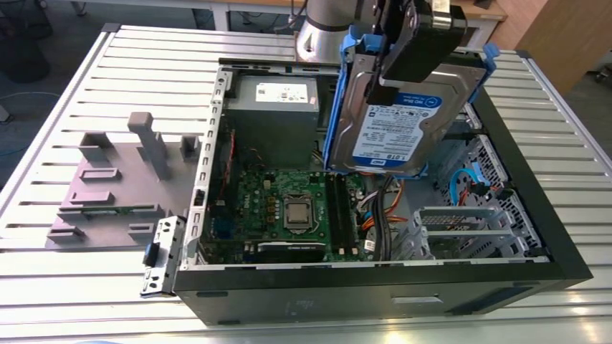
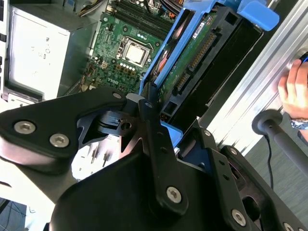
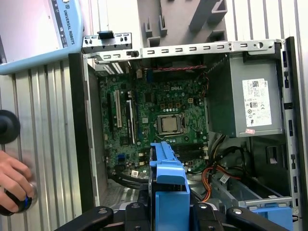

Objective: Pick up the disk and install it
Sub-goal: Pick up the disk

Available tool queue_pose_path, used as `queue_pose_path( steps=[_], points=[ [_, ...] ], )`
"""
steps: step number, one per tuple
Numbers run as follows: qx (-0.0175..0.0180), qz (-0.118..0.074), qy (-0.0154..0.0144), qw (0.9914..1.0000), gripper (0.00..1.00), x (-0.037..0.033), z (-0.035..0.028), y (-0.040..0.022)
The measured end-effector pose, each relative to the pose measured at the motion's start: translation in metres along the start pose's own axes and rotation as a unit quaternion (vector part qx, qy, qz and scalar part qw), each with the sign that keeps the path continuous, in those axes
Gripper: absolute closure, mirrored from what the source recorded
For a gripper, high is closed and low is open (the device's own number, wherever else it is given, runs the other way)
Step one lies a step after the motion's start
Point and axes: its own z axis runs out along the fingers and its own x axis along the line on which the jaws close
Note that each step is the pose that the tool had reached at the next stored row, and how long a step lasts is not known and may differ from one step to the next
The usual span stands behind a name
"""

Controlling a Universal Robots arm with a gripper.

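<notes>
Xfer step: disk is held, clamped by gripper, tilted above PC case; not yet installed, alignment judged needed.

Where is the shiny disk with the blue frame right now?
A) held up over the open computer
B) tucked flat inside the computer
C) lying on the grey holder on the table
A: the gripper clamps the disk, tilted, in the air above the open computer case.

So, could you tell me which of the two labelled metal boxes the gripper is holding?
The hard drive, blue-framed with a white-and-blue label, clamped in the gripper above the open case. The grey power supply with a white sticker sits inside it.
</notes>
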Motion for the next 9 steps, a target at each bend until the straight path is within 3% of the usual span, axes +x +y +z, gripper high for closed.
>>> queue_pose_path(
  steps=[9],
  points=[
    [0.0000,0.000,0.0000,1.00000,0.64,-0.0002,0.0001,-0.0022]
  ],
)
